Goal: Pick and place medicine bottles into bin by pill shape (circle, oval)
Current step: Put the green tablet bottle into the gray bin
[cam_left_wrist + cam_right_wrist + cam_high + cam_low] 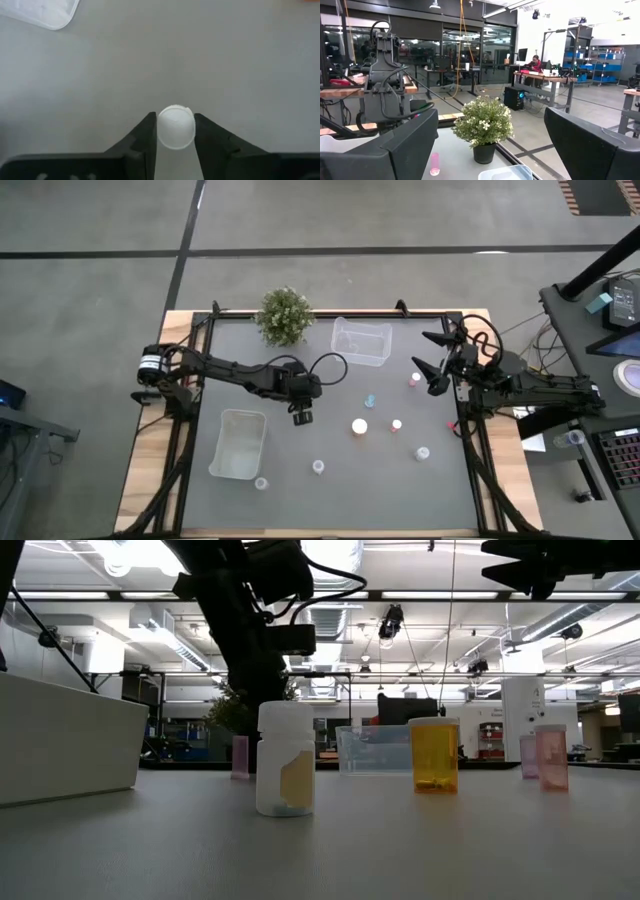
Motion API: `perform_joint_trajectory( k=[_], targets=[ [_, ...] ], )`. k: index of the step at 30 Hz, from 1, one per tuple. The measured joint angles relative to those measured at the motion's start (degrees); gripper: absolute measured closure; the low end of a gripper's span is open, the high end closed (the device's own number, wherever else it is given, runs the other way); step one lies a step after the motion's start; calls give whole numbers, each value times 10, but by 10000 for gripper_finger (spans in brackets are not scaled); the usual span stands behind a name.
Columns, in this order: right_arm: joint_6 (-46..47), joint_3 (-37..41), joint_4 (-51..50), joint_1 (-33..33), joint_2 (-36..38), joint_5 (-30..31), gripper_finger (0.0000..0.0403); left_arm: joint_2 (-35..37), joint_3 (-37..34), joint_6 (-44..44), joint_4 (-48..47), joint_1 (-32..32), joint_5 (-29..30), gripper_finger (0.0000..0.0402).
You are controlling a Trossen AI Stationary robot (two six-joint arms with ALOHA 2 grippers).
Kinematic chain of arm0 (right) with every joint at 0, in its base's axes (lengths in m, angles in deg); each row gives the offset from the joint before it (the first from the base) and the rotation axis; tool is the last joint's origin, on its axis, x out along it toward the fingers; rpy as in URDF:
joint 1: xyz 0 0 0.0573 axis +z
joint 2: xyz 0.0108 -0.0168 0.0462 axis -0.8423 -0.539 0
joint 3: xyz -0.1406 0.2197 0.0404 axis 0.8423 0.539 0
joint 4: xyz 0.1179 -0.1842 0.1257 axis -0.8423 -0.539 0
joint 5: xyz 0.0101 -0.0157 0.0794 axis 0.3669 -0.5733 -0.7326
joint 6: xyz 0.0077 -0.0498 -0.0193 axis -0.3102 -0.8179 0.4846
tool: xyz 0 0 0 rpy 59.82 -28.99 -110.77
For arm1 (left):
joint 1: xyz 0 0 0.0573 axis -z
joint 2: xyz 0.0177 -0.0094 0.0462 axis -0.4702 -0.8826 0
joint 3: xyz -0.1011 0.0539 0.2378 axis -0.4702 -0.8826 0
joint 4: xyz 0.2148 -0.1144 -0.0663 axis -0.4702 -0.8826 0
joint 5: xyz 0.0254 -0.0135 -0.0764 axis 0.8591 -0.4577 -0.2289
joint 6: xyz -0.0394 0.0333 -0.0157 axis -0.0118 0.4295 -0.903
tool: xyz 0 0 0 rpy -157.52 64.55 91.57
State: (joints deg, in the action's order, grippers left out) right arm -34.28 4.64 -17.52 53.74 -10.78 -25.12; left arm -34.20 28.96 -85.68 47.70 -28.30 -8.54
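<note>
Centre-left of the high view: left pincer (301, 417) points down at the counter (330, 480), its fingers (145, 142) clamped on a white-capped bottle (175, 127). Other bottles (359, 426) stand scattered right of and below it. Right pincer (432, 363), right edge, spread wide, holds nothing.

Pill shapes in bottles (359, 425) indiscernible.
</note>
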Motion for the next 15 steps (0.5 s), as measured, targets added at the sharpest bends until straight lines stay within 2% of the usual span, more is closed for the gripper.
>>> perform_joint_trajectory(
  k=[5, 9, 15],
  targets=[
    [0, 0, 0, 0, 0, 0, 44, 2, 0, -7, -2, 0, 0, 316],
    [0, 0, 0, 0, 0, 0, 44, 26, 33, -28, -78, 8, -3, 310],
    [0, 0, -2, 0, 0, 0, 44, 100, 90, -72, -179, 44, -2, 307]
  ],
)
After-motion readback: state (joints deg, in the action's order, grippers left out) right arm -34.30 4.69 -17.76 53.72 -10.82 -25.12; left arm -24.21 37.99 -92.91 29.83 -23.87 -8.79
